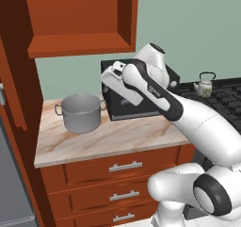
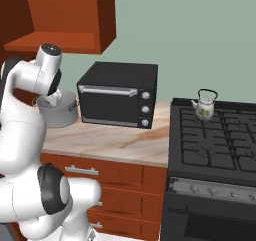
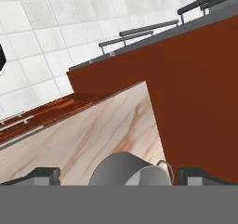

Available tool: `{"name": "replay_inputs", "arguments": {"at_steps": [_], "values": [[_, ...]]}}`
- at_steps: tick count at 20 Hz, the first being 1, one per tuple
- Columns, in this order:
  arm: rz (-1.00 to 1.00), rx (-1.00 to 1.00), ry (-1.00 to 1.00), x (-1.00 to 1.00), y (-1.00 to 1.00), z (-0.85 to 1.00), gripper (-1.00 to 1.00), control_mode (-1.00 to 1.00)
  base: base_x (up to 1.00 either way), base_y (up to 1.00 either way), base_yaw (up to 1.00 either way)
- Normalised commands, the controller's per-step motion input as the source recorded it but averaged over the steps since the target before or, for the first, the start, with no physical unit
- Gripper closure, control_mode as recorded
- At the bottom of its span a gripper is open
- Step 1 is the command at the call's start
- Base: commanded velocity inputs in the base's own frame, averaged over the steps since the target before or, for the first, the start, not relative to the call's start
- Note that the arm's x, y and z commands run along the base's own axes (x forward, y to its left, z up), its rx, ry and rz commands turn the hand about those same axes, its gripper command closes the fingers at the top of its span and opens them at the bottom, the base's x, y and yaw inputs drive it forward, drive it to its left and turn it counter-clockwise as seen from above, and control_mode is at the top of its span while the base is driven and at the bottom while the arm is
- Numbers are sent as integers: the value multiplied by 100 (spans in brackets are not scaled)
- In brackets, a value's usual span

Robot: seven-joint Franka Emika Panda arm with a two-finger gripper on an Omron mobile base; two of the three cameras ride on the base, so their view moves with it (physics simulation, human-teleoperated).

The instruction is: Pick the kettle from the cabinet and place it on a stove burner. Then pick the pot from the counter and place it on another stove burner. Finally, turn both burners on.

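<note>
The grey pot [image 1: 81, 113] stands on the marbled counter [image 1: 117, 139], left of the black toaster oven. My gripper [image 3: 120, 174] hangs above the counter with its jaws open and nothing between them. In the hand view the pot [image 3: 128, 169] lies between and beyond the dark fingertips [image 3: 44, 174]. The arm partly hides the pot [image 2: 62, 112] in the right base view. The small white kettle [image 2: 205, 107] sits upright on a rear left burner of the black stove [image 2: 220, 140]. Above the counter the wall cabinet [image 1: 80, 19] is open, its shelf bare.
The toaster oven [image 2: 120, 95] stands on the counter between pot and stove. The open cabinet door [image 1: 14, 80] juts out at the left. The knob strip [image 2: 215, 190] runs along the stove's front. Drawers [image 1: 124, 167] sit under the counter.
</note>
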Motion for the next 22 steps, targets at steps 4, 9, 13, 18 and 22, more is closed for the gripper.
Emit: {"name": "replay_inputs", "arguments": {"at_steps": [4, 9, 13, 18, 22], "values": [[0, -9, 1, 36, 4, -10, -100, -100, 0, 0, 0], [0, -10, 3, 35, 5, -14, -100, -100, 0, 0, 0], [0, -8, 2, 23, 11, -15, -100, -100, 0, 0, 0], [0, -5, 0, 13, 17, -15, -100, -100, 0, 0, 0], [0, -8, 0, 7, 16, -22, -100, -100, 0, 0, 0]]}}
